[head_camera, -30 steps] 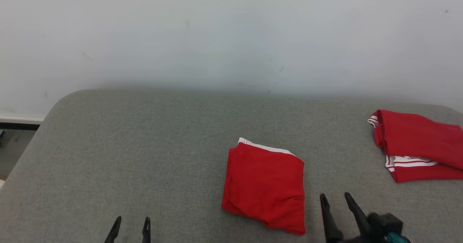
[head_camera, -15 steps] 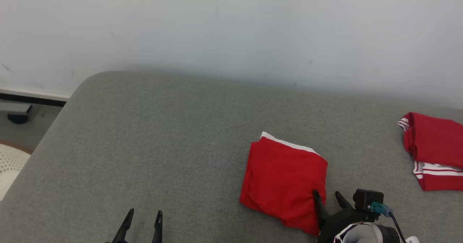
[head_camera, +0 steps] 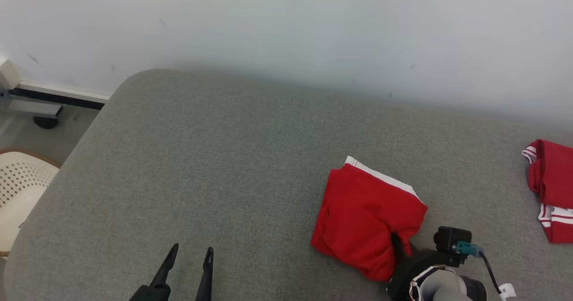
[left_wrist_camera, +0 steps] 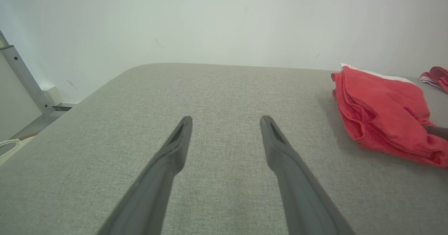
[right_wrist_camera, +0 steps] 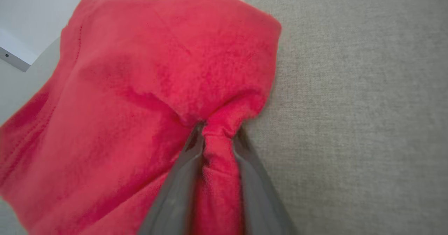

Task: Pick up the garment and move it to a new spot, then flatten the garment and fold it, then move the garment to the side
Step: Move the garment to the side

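- Your right pincer [head_camera: 398, 243] is down at the near right corner of the folded red garment [head_camera: 367, 220], and your right wrist view has the grip. Both dark fingers [right_wrist_camera: 190, 151] are pinching a bunched ridge of red cloth between them.
- The cloth gathers into creases that run to that pinch point, and the corner puckers up around the fingertips.
- The folded red garment lies on the grey cushioned surface [head_camera: 224, 157], right of centre and close to the near edge in your head view. Its white band is along the far side.
- From your left wrist view the folded layers show stacked at the garment's left edge, with the pile off to the right of your fingers.
- Your left pincer [head_camera: 192, 249] sits at the lower left of the head view with its fingers spread wide. It grips nothing, and bare grey fabric shows between the tips.
- The left pincer is well apart from the garment.
- A second red garment [head_camera: 553, 189] with white stripes lies at the far right edge of the surface, well apart from the one you are gripping.
- A pale wall [head_camera: 286, 32] stands behind the surface.
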